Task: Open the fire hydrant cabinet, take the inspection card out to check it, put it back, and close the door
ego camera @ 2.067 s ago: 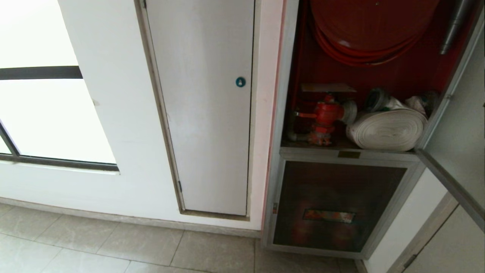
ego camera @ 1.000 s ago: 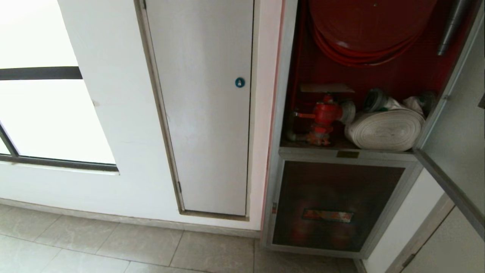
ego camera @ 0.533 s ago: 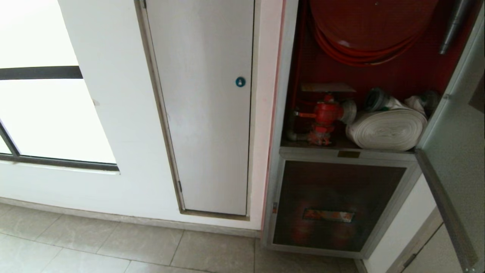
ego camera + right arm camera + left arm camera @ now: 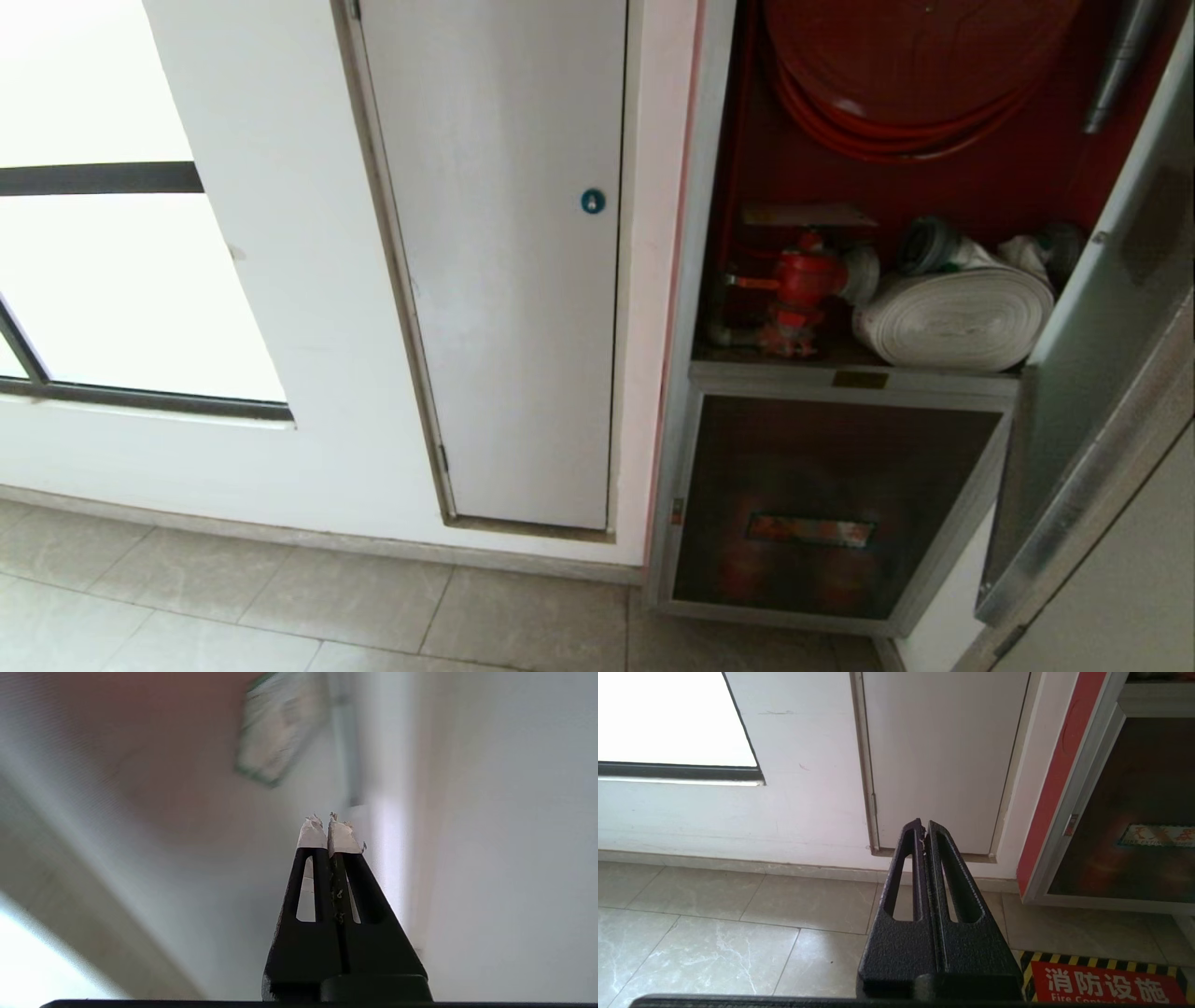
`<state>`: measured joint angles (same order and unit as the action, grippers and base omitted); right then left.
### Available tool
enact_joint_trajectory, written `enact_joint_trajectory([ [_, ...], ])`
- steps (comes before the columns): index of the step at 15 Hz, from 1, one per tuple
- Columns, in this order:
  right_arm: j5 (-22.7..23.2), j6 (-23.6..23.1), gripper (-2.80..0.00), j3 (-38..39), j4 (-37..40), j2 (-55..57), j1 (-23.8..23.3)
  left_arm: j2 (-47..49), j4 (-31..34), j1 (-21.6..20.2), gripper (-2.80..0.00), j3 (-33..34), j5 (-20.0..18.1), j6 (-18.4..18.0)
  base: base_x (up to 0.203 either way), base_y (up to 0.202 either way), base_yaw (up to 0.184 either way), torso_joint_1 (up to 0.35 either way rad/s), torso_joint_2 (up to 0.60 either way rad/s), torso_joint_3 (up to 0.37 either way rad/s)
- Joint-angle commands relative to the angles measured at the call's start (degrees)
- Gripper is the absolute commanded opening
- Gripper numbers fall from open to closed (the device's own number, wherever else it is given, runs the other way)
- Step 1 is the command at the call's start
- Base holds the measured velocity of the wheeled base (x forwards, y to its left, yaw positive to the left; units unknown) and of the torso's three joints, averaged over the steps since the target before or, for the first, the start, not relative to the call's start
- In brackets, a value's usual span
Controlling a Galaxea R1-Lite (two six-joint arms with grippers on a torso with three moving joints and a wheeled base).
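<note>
The door (image 4: 1088,392) is swinging in from the frame's right toward the fire hydrant cabinet (image 4: 709,280); closing is proceeding; right gripper (image 4: 330,828) fingers together, holding nothing.

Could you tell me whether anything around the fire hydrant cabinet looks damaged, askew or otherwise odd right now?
Only the right gripper: its white fingertip covering looks frayed and torn. The fire hydrant cabinet contents sit tidy, its door merely ajar.

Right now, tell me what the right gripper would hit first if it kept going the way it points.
Most likely the door. The right gripper, shut and empty, points at the pane near its metal frame, just below the green-edged sticker. The view is blurred, so depth is uncertain.
</note>
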<state>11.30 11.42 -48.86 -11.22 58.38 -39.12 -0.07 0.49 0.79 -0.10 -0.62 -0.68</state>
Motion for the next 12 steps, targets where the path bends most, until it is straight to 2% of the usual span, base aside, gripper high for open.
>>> enact_joint_trajectory([
  [1,0.0,0.0,-2.8,0.0,0.0,0.1,5.5,0.0,0.0,0.0,-2.8,0.0,0.0,0.0,0.0,0.0,0.0,0.0,0.0,0.0],
  [4,0.0,-0.1,-2.8,0.1,0.1,1.7,13.7,0.0,0.0,0.0,-2.8,0.0,0.0,0.0,0.0,0.0,0.0,0.0,0.0,0.0],
  [12,0.3,-0.2,-2.8,-0.4,-0.7,11.5,29.0,0.1,0.0,0.0,-2.8,0.0,0.0,0.0,0.0,0.0,0.0,0.0,0.0,0.0],
])
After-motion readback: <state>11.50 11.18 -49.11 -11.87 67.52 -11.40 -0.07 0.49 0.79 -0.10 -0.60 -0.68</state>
